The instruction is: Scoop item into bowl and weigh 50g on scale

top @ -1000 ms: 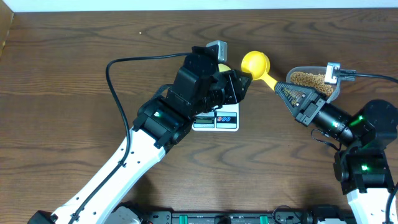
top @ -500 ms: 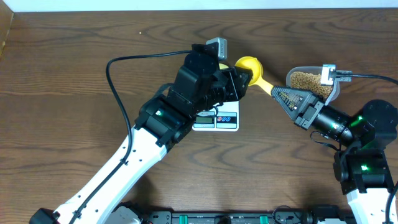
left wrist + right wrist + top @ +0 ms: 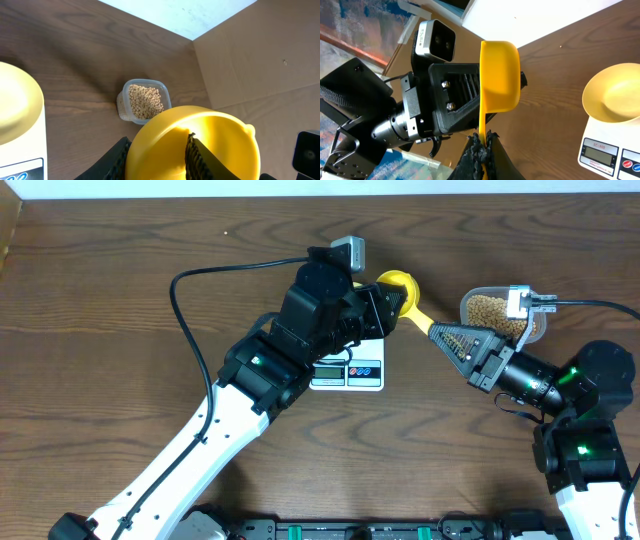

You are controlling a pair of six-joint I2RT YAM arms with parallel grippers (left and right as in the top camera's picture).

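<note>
The bright yellow scoop (image 3: 400,284) hangs tipped on its side above the table. My right gripper (image 3: 438,332) is shut on its thin handle (image 3: 481,125). The wall of the scoop's empty cup (image 3: 215,140) sits between the part-open jaws of my left gripper (image 3: 156,160), with a finger on either side of it. Tan beans (image 3: 145,100) fill a clear tub (image 3: 497,308) at the right. The pale yellow bowl (image 3: 615,95) stands empty on the white scale (image 3: 605,150). In the overhead view my left arm hides the bowl, and the scale's front (image 3: 362,372) shows below it.
A black cable (image 3: 190,310) loops from the left arm over the table's left half. A brown board wall (image 3: 250,60) rises behind the tub. The left wrist's camera box (image 3: 435,37) sits close behind the scoop.
My right gripper has carried the scoop left, bringing its cup's wall in between the left gripper's jaws. The left arm has barely shifted and its jaws have kept their width.
</note>
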